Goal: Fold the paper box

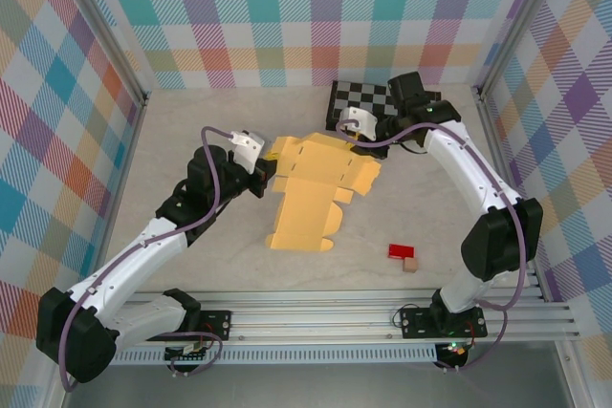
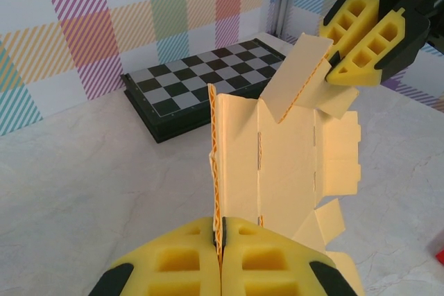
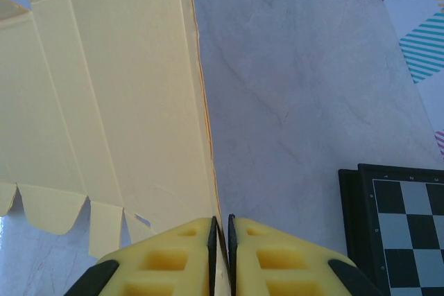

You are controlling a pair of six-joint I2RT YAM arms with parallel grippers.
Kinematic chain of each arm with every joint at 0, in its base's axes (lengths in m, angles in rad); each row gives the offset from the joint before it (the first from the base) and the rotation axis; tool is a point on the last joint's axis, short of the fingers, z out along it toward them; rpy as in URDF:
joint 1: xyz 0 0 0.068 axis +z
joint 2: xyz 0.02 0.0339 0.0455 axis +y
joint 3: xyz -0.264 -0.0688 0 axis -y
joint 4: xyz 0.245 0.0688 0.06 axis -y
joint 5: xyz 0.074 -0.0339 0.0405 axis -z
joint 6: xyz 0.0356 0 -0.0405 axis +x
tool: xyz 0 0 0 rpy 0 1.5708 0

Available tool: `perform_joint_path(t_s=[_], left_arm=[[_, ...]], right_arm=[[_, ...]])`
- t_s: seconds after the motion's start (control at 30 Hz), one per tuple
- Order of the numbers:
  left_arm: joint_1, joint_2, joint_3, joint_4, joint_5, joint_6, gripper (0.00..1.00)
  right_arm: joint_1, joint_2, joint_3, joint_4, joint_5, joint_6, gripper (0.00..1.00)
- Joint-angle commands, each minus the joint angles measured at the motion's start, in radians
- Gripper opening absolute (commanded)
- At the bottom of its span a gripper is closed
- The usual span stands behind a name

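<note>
The paper box is a flat yellow-orange die-cut sheet in the middle of the table, its far part lifted off the surface. My left gripper is shut on the sheet's left edge. In the left wrist view the cardboard stands on edge and runs straight between the closed yellow pads of that gripper. My right gripper is closing on the far right flap, which is bent upward. In the right wrist view its jaws are closing on the thin edge of the sheet. The left wrist view also shows this right gripper at the flap.
A black-and-white checkerboard lies at the back, just behind the right gripper, and is also visible from both wrists. A small red block and a tan block sit at the front right. Plaid walls enclose the table.
</note>
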Motion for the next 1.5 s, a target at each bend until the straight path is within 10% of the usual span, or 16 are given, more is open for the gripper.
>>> perform_joint_path(t_s=[0.0,0.3,0.57,0.9,1.27,1.47], left_arm=[[-0.018,-0.015,-0.019,0.068,-0.003,-0.017,0.0],[-0.018,-0.003,-0.015,0.081,-0.004,-0.077,0.0],[0.002,-0.031,0.081,-0.138,-0.403,-0.332,0.35],[0.018,0.313,0.742,-0.614,-0.066,-0.565,0.37],[0.017,0.496,0.726,-0.62,0.125,0.107,0.4],[0.006,0.433,0.591,-0.455,0.196,0.182,0.41]], right_arm=[[-0.005,-0.013,-0.021,-0.029,-0.052,-0.018,0.16],[-0.005,-0.027,-0.035,-0.017,-0.016,-0.008,0.0],[-0.005,-0.117,-0.075,0.035,0.13,0.001,0.0],[0.053,-0.151,-0.06,0.067,0.306,-0.002,0.0],[0.057,-0.178,-0.092,-0.017,0.137,-0.091,0.0],[0.058,-0.152,-0.075,-0.045,0.094,-0.099,0.0]])
